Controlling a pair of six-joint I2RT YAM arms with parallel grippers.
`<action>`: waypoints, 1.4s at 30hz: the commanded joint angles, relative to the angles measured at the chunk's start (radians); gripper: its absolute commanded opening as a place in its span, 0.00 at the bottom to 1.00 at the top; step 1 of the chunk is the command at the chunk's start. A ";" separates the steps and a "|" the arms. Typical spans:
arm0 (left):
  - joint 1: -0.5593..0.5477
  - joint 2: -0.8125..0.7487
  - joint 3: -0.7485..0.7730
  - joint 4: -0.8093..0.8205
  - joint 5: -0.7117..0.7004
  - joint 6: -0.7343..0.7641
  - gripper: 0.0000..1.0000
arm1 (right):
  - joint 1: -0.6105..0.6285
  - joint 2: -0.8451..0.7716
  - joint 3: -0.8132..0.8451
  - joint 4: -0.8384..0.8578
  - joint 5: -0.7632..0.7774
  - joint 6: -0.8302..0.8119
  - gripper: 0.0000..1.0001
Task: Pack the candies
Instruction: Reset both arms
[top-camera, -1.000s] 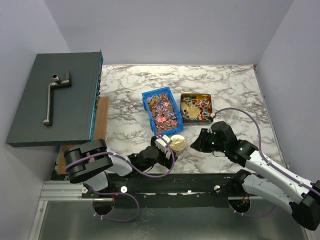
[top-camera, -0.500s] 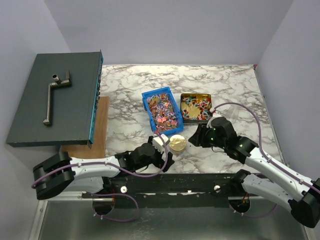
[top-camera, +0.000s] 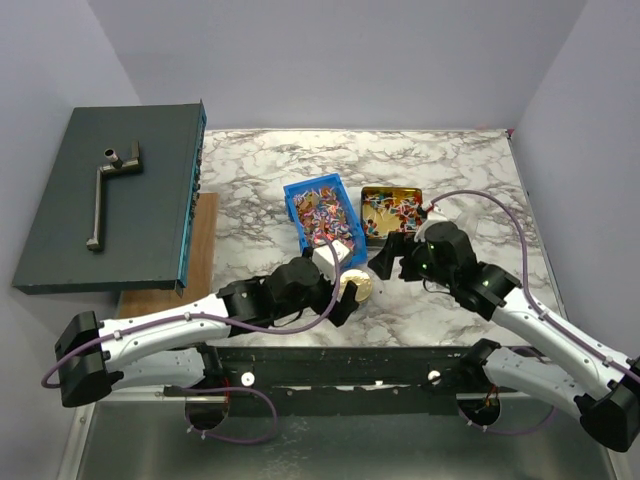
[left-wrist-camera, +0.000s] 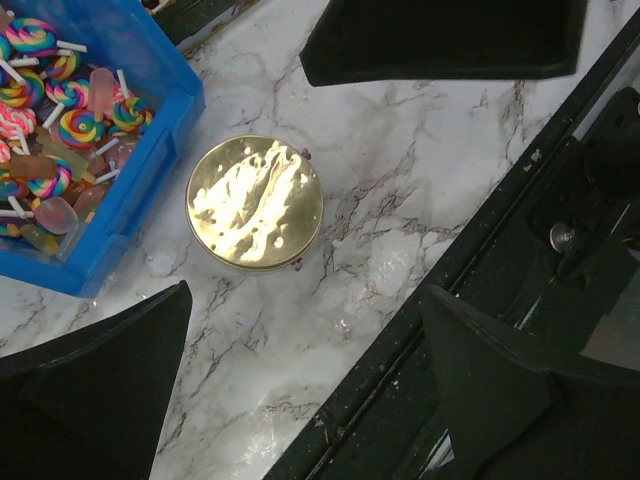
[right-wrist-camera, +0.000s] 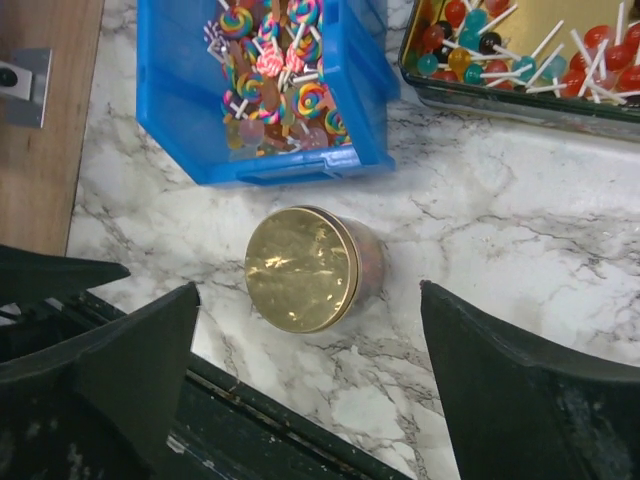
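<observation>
I see L gripper (left-wrist-camera: 300, 385) spread wide, nothing in it, hovering over the round gold tin (left-wrist-camera: 255, 203) at frame ctr. R gripper (right-wrist-camera: 310, 385) is also wide & empty, near that tin. The candies (right-wrist-camera: 270, 70) sit in the blue bin (right-wrist-camera: 290, 170), upper left of R wrist view, w/ more in the gold tray (right-wrist-camera: 520, 103) upper right.
</observation>
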 joint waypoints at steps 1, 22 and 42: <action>0.006 0.055 0.147 -0.253 -0.029 0.006 0.99 | 0.005 0.012 0.061 -0.006 0.051 -0.033 1.00; 0.162 -0.270 0.218 -0.370 -0.154 0.029 0.99 | 0.005 0.000 0.214 -0.100 0.314 0.009 1.00; 0.171 -0.563 0.209 -0.392 -0.143 -0.031 0.99 | 0.004 -0.144 0.317 -0.212 0.222 -0.068 1.00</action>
